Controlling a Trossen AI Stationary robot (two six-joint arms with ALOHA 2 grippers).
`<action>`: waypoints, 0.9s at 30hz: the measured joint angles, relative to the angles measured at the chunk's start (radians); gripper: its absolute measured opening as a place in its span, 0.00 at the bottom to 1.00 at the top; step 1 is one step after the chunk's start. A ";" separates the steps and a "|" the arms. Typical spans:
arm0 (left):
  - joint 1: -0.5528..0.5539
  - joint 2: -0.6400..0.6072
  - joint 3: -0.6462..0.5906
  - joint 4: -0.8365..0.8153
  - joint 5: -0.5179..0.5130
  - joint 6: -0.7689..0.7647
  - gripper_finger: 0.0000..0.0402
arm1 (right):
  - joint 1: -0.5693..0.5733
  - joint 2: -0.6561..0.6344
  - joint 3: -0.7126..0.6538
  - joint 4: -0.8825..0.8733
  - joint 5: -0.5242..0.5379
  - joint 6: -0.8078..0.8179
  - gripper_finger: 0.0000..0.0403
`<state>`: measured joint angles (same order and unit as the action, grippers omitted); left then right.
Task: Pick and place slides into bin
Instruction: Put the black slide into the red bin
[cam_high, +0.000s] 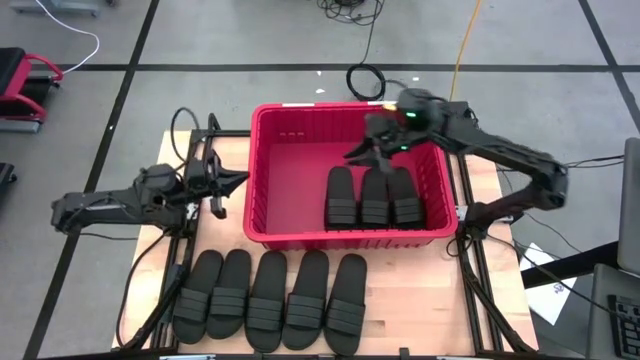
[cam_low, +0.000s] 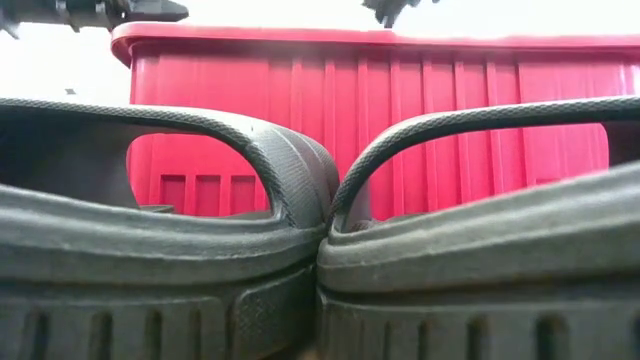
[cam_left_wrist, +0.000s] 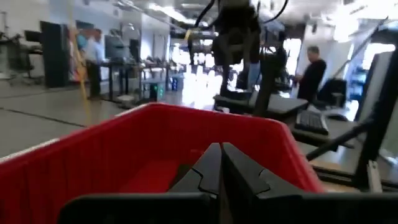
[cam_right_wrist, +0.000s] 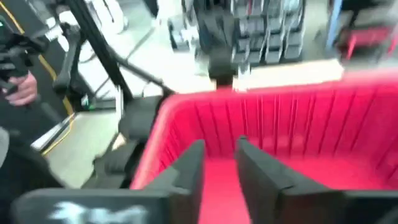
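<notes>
High view first: we see the red bin (cam_high: 351, 180) standing at the middle of the table (cam_high: 490, 300), with three black slides (cam_high: 374, 196) lying side by side on its floor toward the right, near wall. Five more slides (cam_high: 271, 300) lie in a row on the table just in front of the bin's near wall, each touching its neighbour. Our right gripper (cam_high: 368, 148) hangs over the bin's far right part, above the three slides and apart from them, holding nothing. Our left gripper (cam_high: 238, 180) is moving just left of the bin's left wall, pointing toward it.

Low view: we look across two slides (cam_low: 300, 200) that touch each other strap to strap and fill the near ground; behind them rises the bin's (cam_low: 450, 130) ribbed near wall. Both arms show only as dark tips above the rim.

Left wrist view: we see our left gripper's (cam_left_wrist: 220, 163) two dark fingers (cam_left_wrist: 205, 167) pressed together, closed on nothing, with the bin's (cam_left_wrist: 93, 155) red rim just beyond them. A person (cam_left_wrist: 311, 74) stands in the room beyond.

Right wrist view: our right gripper (cam_right_wrist: 217, 162) looks down into the bin (cam_right_wrist: 298, 112); its fingers (cam_right_wrist: 186, 168) stand a little apart with red floor showing between them and nothing gripped. A person's hand (cam_right_wrist: 22, 90) shows at the edge, well away from the table.
</notes>
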<state>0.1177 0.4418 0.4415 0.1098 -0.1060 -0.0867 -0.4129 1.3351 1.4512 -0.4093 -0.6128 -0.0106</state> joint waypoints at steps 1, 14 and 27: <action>0.000 0.015 0.044 -0.034 0.012 0.004 0.05 | 0.016 -0.033 0.001 0.006 0.031 0.007 0.12; -0.021 0.206 0.500 -0.409 0.240 0.000 0.05 | 0.333 -0.355 -0.256 0.161 0.385 0.194 0.01; -0.237 0.523 0.837 -0.311 0.022 0.101 0.05 | 0.509 -0.775 -0.664 0.435 0.420 0.272 0.00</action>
<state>-0.1195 0.9649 1.2782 -0.2009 -0.0841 0.0145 0.0963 0.5604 0.7873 0.0257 -0.1928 0.2615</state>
